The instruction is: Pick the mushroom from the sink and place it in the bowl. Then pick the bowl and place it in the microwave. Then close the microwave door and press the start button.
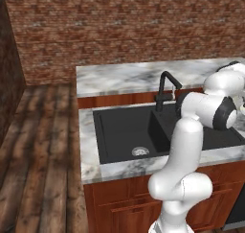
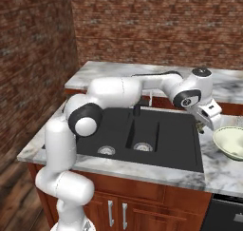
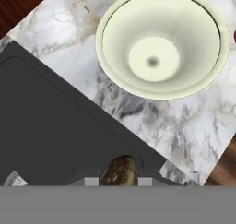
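— Mushroom (image 3: 119, 171), that small brown-beige lump: why is it so high over the black matte sink (image 3: 50, 126)?
— The two-finger gripper (image 3: 118, 181) has its jaws narrowed on it, carrying it toward the round cream bowl (image 3: 161, 43) on the marble counter (image 3: 152, 126).
— And the bowl?
— Empty, upright, just beside the sink, ready to receive it.
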Controlling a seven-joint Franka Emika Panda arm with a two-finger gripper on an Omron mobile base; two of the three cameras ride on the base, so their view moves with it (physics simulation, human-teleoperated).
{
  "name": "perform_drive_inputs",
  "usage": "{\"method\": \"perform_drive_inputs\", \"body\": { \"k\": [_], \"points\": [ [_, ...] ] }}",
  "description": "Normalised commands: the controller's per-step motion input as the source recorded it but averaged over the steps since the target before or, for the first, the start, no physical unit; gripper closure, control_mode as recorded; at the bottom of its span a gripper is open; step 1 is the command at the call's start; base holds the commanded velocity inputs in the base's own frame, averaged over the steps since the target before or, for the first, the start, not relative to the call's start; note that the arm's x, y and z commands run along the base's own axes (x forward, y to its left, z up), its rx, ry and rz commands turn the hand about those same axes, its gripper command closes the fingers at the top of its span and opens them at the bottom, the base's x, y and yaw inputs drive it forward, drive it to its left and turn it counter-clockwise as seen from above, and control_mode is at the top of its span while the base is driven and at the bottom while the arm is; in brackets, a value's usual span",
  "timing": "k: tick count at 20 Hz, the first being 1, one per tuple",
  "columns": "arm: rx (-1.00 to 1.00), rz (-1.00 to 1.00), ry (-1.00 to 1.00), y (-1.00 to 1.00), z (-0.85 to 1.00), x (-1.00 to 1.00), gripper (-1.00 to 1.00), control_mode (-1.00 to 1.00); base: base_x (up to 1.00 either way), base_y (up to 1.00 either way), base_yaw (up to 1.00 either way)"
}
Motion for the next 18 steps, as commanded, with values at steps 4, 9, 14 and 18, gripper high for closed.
{"method": "perform_drive_inputs", "body": {
  "k": [4,9,14,18],
  "points": [
    [-0.11,0.12,0.0,-0.89,-0.01,0.0,1.0,-1.0,0.0,0.0,0.0],
    [-0.15,0.15,0.0,-0.65,-0.17,0.0,1.0,-1.0,0.0,0.0,0.0],
    [-0.1,0.15,0.0,-0.28,-0.24,0.0,1.0,-1.0,0.0,0.0,0.0],
    [-0.06,0.13,0.01,0.0,-0.39,0.04,1.0,-1.0,0.0,0.0,0.0]
  ]
}}
